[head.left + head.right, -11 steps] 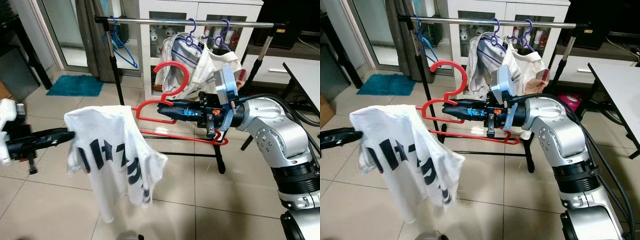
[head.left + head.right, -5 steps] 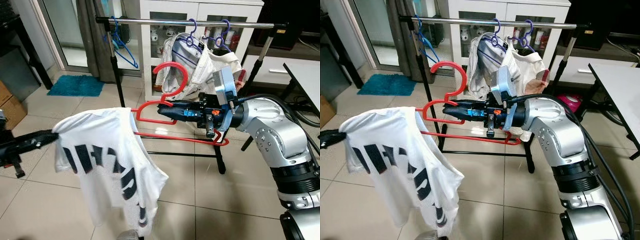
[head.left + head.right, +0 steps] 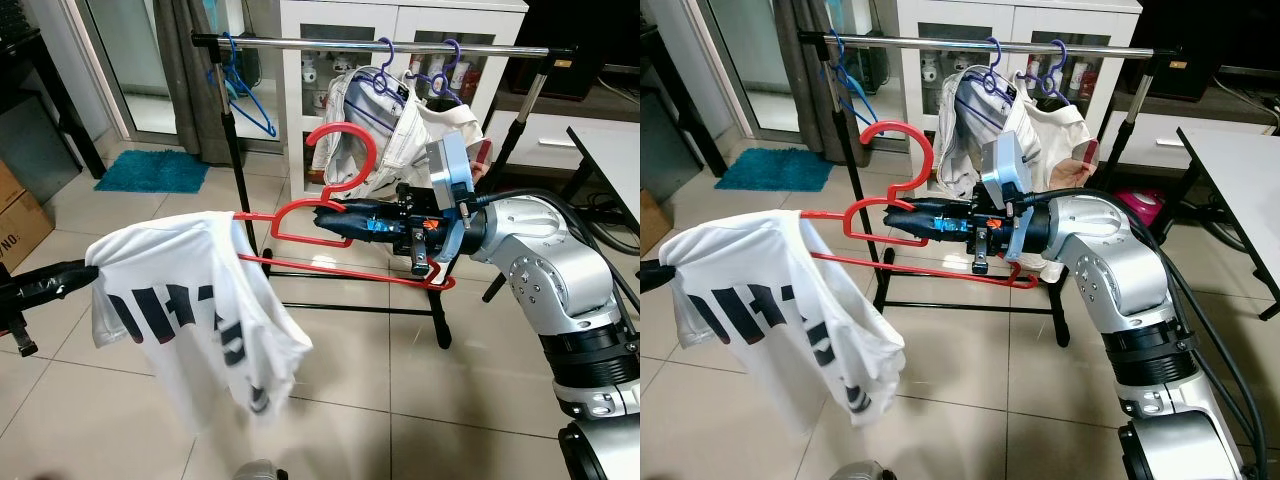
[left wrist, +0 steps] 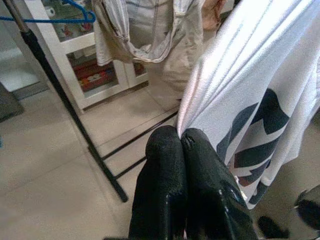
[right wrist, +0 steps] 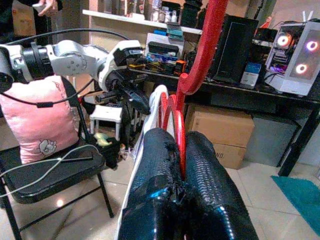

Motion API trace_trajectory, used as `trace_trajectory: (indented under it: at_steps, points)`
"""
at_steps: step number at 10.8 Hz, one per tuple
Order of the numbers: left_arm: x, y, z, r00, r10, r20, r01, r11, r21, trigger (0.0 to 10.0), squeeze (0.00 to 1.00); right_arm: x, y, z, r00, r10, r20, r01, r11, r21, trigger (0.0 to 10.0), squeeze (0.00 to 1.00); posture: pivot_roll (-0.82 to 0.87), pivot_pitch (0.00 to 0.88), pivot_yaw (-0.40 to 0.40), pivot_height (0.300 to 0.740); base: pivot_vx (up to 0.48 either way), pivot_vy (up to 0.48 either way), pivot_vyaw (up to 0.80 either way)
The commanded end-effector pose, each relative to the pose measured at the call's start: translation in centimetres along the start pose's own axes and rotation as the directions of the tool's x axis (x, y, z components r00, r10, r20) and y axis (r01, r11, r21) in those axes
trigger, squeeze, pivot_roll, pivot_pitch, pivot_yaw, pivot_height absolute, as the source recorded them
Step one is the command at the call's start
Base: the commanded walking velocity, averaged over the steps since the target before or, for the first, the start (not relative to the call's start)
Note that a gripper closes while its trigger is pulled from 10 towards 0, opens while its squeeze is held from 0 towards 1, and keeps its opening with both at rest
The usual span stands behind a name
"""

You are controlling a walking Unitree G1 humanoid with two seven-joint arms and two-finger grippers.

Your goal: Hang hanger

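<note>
Left gripper sits low at the left, fingers pressed together and pinching the sleeve edge of the white shirt. The shirt bears dark lettering and hangs stretched between that gripper and the left end of the red hanger, its hem loose above the tiled floor.

The hanger lies roughly level in mid-air in front of the rack, hook up and not on the bar. Its left shoulder is inside the shirt's neck; its lower bar runs rightward and down to its right end below the right wrist.

Right gripper points left, fingers clamped on the hanger's upper arm just below the hook; the right wrist view shows the red rod squeezed between them.

Behind, the rack bar carries a blue hanger at its left end and purple hangers toward the right, one holding a cream garment. A white cabinet stands behind the rack. A teal mat lies on the floor at far left.
</note>
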State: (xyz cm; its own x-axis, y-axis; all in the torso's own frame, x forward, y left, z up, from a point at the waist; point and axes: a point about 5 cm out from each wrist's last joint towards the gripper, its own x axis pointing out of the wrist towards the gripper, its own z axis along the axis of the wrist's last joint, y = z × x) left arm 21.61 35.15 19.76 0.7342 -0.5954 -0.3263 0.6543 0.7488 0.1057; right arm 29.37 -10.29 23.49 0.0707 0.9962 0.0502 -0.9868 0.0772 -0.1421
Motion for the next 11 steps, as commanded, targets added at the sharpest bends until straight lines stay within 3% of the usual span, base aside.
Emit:
trace_trajectory:
  at_steps: [1, 2, 3, 5, 6, 7, 8, 9, 10, 11]
  points:
    - [-0.1, 0.2, 0.6, 1.000, 0.010, 0.002, -0.010, 0.999, 0.041, 10.0, 0.00, -0.1, -0.2, 0.7, 1.000, -0.003, 0.024, 0.004, 1.000, -0.031, 10.0, 0.00, 0.03, 0.000, 0.041, 0.740, 0.000, 0.000, 0.00]
    - [0.3, -0.2, 1.2, 0.999, -0.038, 0.028, 0.036, 0.998, 0.058, 10.0, 1.00, -0.1, -0.2, 0.7, 1.000, -0.001, 0.025, 0.001, 1.000, -0.030, 10.0, 0.00, 0.03, 0.000, 0.043, 0.740, 0.000, 0.000, 0.00]
    - [0.4, -0.2, 1.8, 0.997, -0.058, 0.045, 0.055, 0.996, 0.065, 10.0, 1.00, -0.1, -0.2, 0.6, 1.000, -0.002, 0.022, 0.003, 1.000, -0.030, 10.0, 0.00, 0.03, 0.000, 0.043, 0.740, 0.000, 0.000, 0.00]
    - [-1.2, 1.5, 4.0, 0.998, -0.017, 0.065, 0.010, 0.993, 0.120, 10.0, 1.00, -0.3, -0.6, 0.3, 0.999, -0.038, -0.015, 0.038, 0.999, -0.019, 10.0, 0.00, 0.03, 0.000, 0.045, 0.740, 0.000, 0.000, 0.00]
    - [-1.4, 1.6, 4.9, 0.997, -0.036, 0.069, 0.027, 0.991, 0.133, 10.0, 1.00, -0.3, -0.6, 0.2, 0.999, -0.045, -0.025, 0.044, 0.999, -0.022, 10.0, 0.00, 0.03, 0.000, 0.045, 0.740, 0.000, 0.000, 0.00]
    - [-0.6, 1.4, 6.5, 0.990, -0.087, 0.108, 0.070, 0.986, 0.150, 10.0, 1.00, -0.2, -0.6, 0.1, 0.999, -0.041, -0.033, 0.040, 0.999, -0.031, 10.0, 0.00, 0.04, 0.000, 0.041, 0.740, 0.000, 0.000, 0.00]
    - [1.4, 0.8, 8.9, 0.965, -0.189, 0.180, 0.158, 0.971, 0.177, 10.0, 1.00, 0.1, -0.5, -0.1, 0.998, -0.028, -0.057, 0.025, 0.998, -0.049, 10.0, 0.00, 0.04, 0.000, 0.041, 0.740, 0.000, 0.000, 0.00]
    - [3.0, -0.1, 9.8, 0.935, -0.293, 0.198, 0.260, 0.949, 0.176, 10.0, 1.00, 0.4, -0.4, -0.1, 0.998, -0.019, -0.064, 0.015, 0.998, -0.054, 10.0, 0.00, 0.03, 0.000, 0.049, 0.740, 0.000, 0.000, 0.00]
    - [5.2, -1.2, 10.5, 0.899, -0.403, 0.172, 0.366, 0.907, 0.211, 10.0, 1.00, 0.6, -0.2, 0.0, 0.998, -0.010, -0.064, 0.006, 0.998, -0.060, 10.0, 0.00, 0.02, 0.000, 0.062, 0.740, 0.000, 0.000, 0.00]
    - [5.6, -1.3, 10.5, 0.896, -0.417, 0.154, 0.379, 0.897, 0.228, 10.0, 1.00, 0.7, -0.1, 0.0, 0.998, -0.008, -0.062, 0.004, 0.998, -0.061, 10.0, 0.00, 0.01, 0.000, 0.065, 0.740, 0.000, 0.000, 0.00]
